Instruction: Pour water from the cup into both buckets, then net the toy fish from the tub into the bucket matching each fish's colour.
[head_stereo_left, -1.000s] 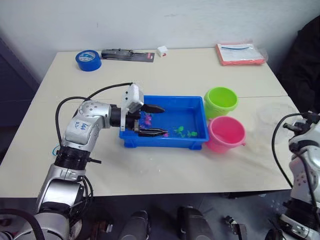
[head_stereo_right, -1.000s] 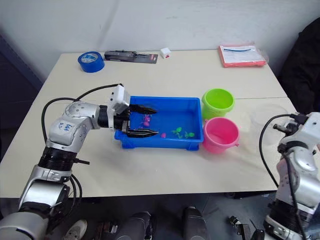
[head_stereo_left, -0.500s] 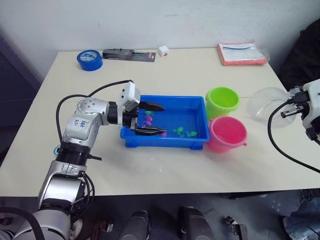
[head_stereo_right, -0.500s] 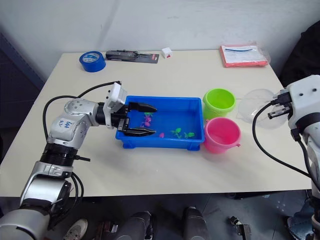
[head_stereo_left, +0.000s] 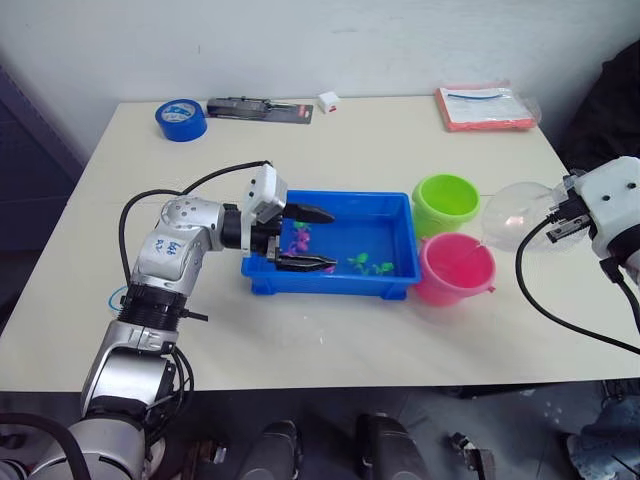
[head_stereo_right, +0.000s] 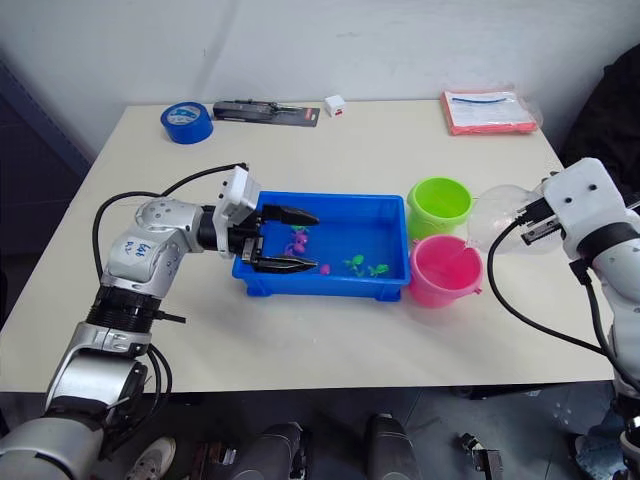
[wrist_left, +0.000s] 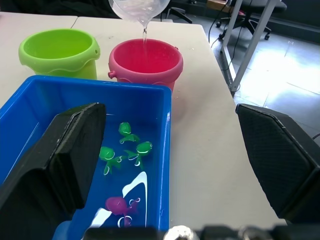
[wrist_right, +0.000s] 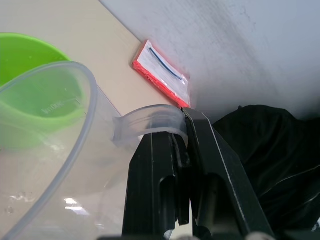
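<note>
The cup (head_stereo_left: 515, 215) is held tilted above the pink bucket (head_stereo_left: 455, 268), and a thin stream of water is seen falling from its lip into that bucket in the left wrist view. Its handle is pinched between the fingers of the right gripper (wrist_right: 181, 150). The green bucket (head_stereo_left: 443, 203) stands just behind the pink one, both beside the tub (head_stereo_left: 390, 215). The pouring is judged to be under way, with the pink bucket being filled; whether the green one already holds water cannot be told. The netting is judged not yet begun.

One cup, two buckets and one tub are counted. In the tub about three green fish (wrist_left: 129, 147) and at least one pink fish (wrist_left: 120, 204) are made out. The left gripper (head_stereo_left: 308, 239) is held over the tub's left end, its fingers spread wide and empty.
</note>
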